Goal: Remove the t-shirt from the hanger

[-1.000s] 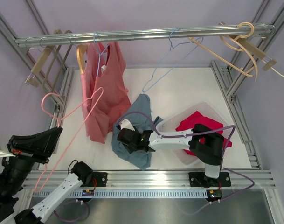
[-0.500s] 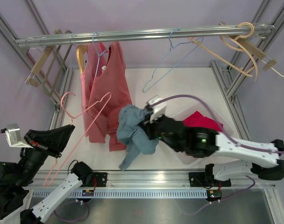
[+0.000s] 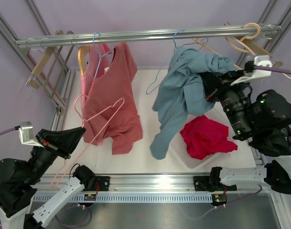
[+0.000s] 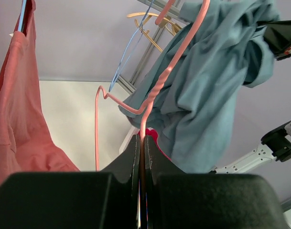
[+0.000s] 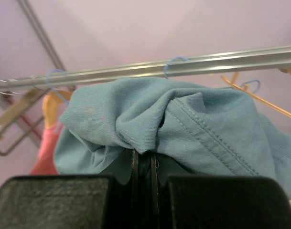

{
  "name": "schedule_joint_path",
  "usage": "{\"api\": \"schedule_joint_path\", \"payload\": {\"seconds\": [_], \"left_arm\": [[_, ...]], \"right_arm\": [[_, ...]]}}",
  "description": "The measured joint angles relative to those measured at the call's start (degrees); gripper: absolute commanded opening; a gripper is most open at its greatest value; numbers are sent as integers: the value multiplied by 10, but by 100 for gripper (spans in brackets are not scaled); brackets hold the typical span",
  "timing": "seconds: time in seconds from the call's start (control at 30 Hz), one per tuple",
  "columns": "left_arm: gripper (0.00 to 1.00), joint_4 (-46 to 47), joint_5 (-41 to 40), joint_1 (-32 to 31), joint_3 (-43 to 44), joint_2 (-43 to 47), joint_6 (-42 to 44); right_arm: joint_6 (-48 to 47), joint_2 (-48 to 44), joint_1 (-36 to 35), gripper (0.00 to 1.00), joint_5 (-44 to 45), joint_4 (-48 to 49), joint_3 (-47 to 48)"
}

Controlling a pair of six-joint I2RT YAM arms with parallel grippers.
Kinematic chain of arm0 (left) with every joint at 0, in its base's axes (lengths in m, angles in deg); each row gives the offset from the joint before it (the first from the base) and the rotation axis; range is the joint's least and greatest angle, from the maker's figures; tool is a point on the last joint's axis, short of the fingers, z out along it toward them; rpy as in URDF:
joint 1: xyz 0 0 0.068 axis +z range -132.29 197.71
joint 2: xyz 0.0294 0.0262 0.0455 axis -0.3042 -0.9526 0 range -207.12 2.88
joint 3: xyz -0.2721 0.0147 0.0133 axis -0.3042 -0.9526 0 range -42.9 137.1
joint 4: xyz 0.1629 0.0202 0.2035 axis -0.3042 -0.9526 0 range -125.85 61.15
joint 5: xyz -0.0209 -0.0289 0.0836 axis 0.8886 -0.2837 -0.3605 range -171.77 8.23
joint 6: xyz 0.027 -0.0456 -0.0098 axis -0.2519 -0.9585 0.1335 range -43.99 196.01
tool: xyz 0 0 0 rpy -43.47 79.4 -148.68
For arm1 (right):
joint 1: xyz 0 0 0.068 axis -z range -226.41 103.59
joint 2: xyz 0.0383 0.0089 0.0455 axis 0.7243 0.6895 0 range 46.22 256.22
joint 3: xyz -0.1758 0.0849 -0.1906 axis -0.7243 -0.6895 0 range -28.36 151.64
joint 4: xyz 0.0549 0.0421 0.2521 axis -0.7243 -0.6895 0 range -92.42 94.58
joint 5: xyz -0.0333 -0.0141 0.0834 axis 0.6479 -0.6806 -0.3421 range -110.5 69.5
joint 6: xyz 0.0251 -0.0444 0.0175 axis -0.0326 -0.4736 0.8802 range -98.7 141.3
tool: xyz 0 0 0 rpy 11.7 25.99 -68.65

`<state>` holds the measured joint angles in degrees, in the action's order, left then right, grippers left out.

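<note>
At the lower left of the top view, the left gripper (image 3: pixel 79 136) had its jaws pressed together on the thin pink wire hanger (image 4: pixel 157 90). That hanger looked bare and rose toward the middle left of the frame, crossing in front of the salmon-pink t-shirt (image 3: pixel 112 95). The salmon-pink t-shirt hung from the long silver metal rail (image 3: pixel 145 35) along the top.

Right of centre, the blue-grey cotton t-shirt (image 3: pixel 181 95) dangled in the air, bunched at its upper right and trailing down toward the middle of the frame. The right gripper (image 5: pixel 143 156) at the upper right was pinching a fold of it near a stitched seam, fingers almost touching. The garment seemed already off the pink hanger and well apart from it, so the step in hand was probably carrying it away and setting it down.

To do that well, the pinch should hold firm, since only a small fold sat between the fingers. The shirt hung close to the empty thin blue wire hanger (image 3: pixel 159 71) and just under the rail, so it should come away from both before swinging sideways, lest the cloth snag. The clear plastic bin (image 3: pixel 179 153) at the lower right, holding a crumpled red garment (image 3: pixel 205 136), looked the likely drop place. The long tail should be lowered over it slowly, and the jaws spread only once most of the cloth rested inside. Meanwhile the left arm would do best to keep its hanger off the salmon-pink shirt
</note>
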<state>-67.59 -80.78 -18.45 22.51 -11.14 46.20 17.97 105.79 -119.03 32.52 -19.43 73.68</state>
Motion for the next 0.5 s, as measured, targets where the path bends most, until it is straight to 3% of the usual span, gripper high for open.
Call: {"api": "schedule_joint_path", "payload": {"seconds": [0.23,0.5], "left_arm": [[0,4,7,0,-9,0,-3],[0,15,12,0,-20,-1,-5]], "right_arm": [[51,-31,117,0,-17,-67,-162],[199,-165,134,0,-6,-157,-386]]}}
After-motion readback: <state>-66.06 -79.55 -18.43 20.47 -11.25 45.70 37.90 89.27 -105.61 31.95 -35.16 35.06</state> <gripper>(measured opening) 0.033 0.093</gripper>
